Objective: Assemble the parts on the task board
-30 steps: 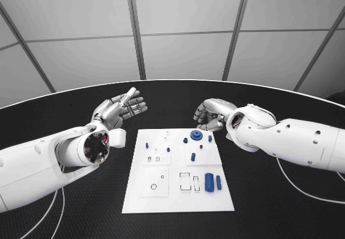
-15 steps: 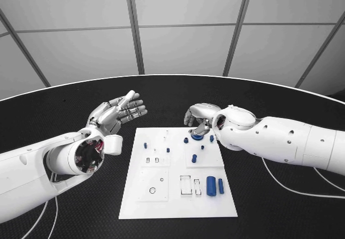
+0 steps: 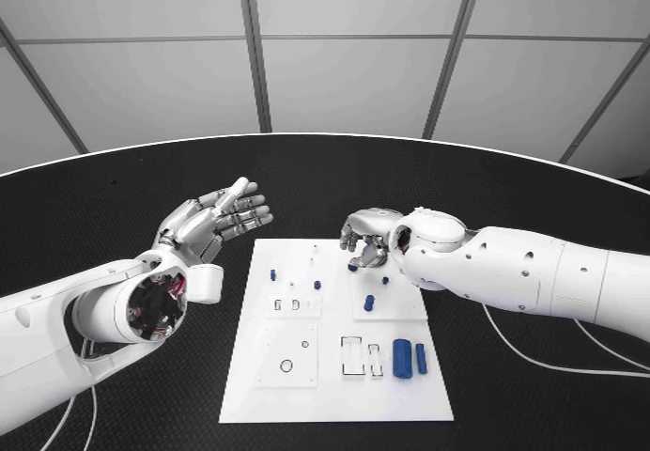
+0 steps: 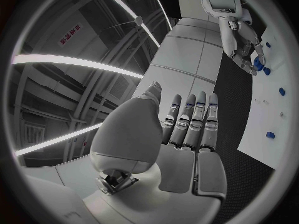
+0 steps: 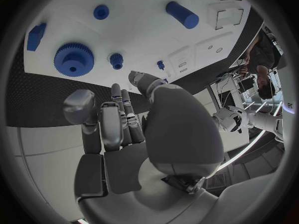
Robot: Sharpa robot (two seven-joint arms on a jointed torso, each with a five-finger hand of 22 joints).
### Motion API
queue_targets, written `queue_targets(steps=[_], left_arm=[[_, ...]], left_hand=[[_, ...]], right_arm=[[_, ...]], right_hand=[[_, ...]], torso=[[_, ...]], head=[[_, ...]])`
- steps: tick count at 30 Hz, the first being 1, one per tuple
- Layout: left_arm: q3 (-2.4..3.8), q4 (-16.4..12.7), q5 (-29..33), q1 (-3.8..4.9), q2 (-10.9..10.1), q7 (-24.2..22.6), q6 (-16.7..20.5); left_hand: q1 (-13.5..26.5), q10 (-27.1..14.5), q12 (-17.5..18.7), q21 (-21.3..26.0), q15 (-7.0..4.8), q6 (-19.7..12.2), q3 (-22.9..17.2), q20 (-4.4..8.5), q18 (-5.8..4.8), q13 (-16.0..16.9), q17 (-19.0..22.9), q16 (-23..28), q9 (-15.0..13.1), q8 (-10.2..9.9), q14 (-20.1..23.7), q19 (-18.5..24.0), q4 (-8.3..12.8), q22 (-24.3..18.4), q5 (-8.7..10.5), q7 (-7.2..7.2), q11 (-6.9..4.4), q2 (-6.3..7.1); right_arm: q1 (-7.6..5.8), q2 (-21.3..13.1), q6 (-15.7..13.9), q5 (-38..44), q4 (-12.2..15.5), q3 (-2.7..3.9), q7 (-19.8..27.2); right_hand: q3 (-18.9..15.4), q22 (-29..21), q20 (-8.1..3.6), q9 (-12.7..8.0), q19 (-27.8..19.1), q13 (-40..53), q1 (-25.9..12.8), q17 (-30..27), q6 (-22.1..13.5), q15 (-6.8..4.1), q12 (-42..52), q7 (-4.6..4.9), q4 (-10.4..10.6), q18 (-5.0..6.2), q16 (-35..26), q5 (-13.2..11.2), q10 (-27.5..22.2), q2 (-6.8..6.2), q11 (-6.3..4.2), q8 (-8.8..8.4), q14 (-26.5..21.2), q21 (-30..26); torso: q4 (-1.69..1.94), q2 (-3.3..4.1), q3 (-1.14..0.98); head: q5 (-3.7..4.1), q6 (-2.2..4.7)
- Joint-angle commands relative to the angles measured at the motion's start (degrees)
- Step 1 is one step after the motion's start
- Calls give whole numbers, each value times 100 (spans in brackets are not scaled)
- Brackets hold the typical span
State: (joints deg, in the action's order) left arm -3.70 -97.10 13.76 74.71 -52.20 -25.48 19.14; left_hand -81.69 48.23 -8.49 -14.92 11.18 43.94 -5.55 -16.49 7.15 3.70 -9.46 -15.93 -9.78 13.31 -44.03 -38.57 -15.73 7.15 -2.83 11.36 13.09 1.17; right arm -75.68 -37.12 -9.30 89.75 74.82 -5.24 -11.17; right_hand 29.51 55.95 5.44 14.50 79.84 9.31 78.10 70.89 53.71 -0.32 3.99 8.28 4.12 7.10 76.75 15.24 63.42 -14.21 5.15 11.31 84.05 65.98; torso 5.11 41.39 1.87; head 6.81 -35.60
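step: grasp gear | right hand [image 3: 368,237] fingers curled, empty, just above blue gear [image 5: 74,58] | left hand [image 3: 217,218] spread, released | advice: descend straight, pinch rim evenly

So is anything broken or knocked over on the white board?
Nothing stands out. The small blue parts lie tidily on the white task board, which sits square on the black table; nothing looks cracked or spilled.

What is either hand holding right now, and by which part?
Nothing. The left hand is open above the table; the right hand hovers over the blue gear without touching it.
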Motion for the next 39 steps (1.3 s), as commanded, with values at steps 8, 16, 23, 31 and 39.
queue_targets(steps=[8, 16, 23, 31, 39], left_arm=[[0, -23, -5, 12, -39, 9, -5], [0, 0, -6, 15, -60, 19, -8], [0, 27, -6, 15, -63, 25, -13], [0, 54, -6, 15, -67, 31, -15], [0, 53, -6, 15, -60, 35, -19]], left_hand=[[-55, 18, 28, -38, 22, -38, 1, -9, 98, -9, 9, 30, 13, -40, 45, -43, -22, -8, -5, 481, 25, -8], [-55, 18, 28, -38, 22, -38, 1, -9, 98, -9, 9, 30, 13, -40, 45, -43, -22, -8, -5, 481, 25, -8], [-55, 18, 28, -38, 22, -38, 1, -9, 98, -9, 9, 30, 13, -40, 45, -43, -22, -8, -5, 481, 25, -8], [-56, 13, 41, -39, 25, -54, 2, -10, 101, -9, 12, 39, 17, -49, 55, -48, -23, -11, -5, 485, 29, -7], [-56, 13, 41, -39, 25, -54, 2, -10, 101, -9, 12, 39, 17, -49, 55, -48, -23, -11, -5, 485, 29, -7]], right_arm=[[0, -76, 169, 1, 57, -3, -75], [0, -156, 192, 136, 164, -4, -135], [0, -181, 164, 220, 195, -4, -169], [0, -200, 161, 238, 207, -4, -197], [0, -185, 204, 241, 195, -4, -196]], right_hand=[[37, 183, 32, 36, 31, -4, -68, 58, -21, 60, 5, 11, -4, -130, 72, 26, -36, -6, 17, 66, 303, 159], [32, 251, 37, 70, 32, 7, -92, 59, 16, 56, 34, 15, 11, -133, 96, 20, 4, -3, 10, 105, 302, 215], [44, 329, 34, 107, 38, 20, -98, 57, 60, 46, 67, 3, 20, -138, 116, 16, 65, 15, -5, 148, 298, 276], [109, 451, 25, 166, 53, 37, -63, 64, 136, 31, 113, 0, 8, -151, 152, 35, 175, 65, -24, 217, 298, 371], [147, 553, 19, 208, 73, 48, -52, 52, 195, 22, 140, -6, 4, -166, 164, 24, 246, 100, -35, 266, 295, 447]], torso=[[81, 132, 34], [73, 167, 29], [69, 231, 13], [74, 265, 2], [75, 303, 7]], head=[[73, 65], [50, 89], [58, 152], [66, 181], [55, 192]])
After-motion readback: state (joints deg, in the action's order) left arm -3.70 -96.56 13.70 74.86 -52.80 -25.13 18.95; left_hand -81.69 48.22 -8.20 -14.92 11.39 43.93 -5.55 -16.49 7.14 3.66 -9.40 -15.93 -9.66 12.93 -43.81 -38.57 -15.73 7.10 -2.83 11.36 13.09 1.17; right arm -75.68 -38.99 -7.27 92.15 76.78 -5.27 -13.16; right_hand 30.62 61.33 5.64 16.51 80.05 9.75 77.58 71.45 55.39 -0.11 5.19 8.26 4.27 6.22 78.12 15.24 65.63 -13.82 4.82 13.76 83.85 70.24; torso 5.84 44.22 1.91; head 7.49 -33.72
